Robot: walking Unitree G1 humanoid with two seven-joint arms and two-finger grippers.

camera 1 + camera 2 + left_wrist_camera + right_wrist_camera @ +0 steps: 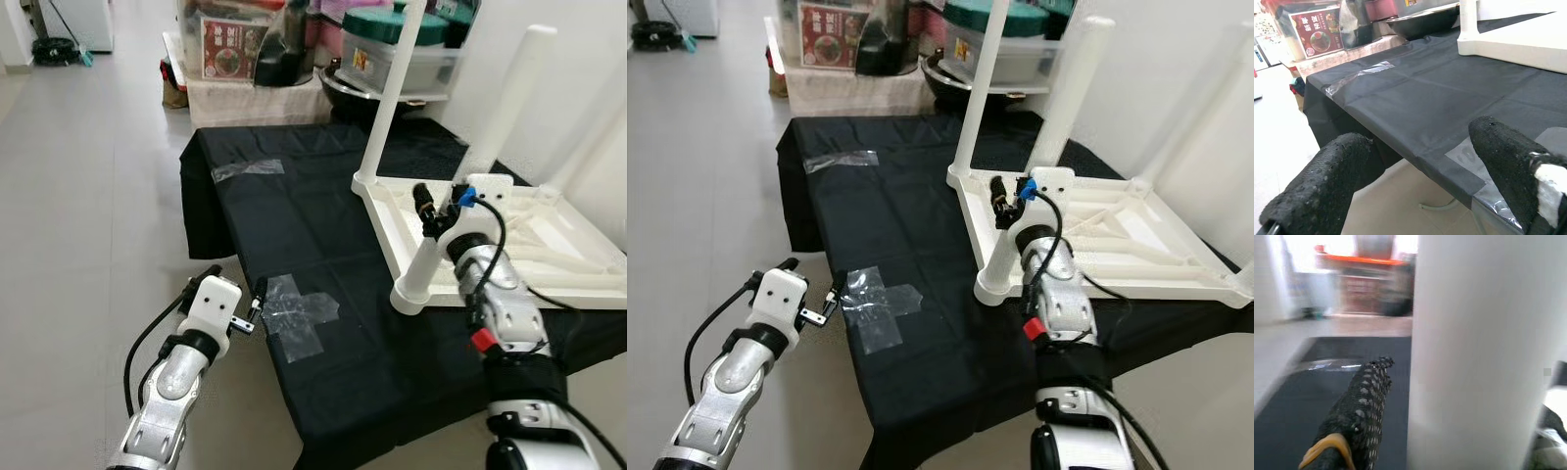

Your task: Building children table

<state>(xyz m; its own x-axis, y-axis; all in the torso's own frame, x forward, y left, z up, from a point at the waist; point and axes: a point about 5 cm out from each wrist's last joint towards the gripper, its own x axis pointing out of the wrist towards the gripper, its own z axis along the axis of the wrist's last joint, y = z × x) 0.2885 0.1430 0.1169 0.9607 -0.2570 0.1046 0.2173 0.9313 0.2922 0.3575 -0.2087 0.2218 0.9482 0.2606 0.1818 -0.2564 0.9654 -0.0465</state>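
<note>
Right of center, 1 upside-down white table top sits on the black cloth with 3 legs up. Right gripper is open by the nearest leg. Lower left, left gripper hangs open by 1 tape patch.

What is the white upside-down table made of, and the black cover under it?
The white table looks like smooth moulded plastic: slightly glossy, with ribs across its underside and round tube legs. The black cover looks like thin matte cloth or non-woven sheet: it shows fold creases and hangs limp over the edge, held by clear tape.
</note>
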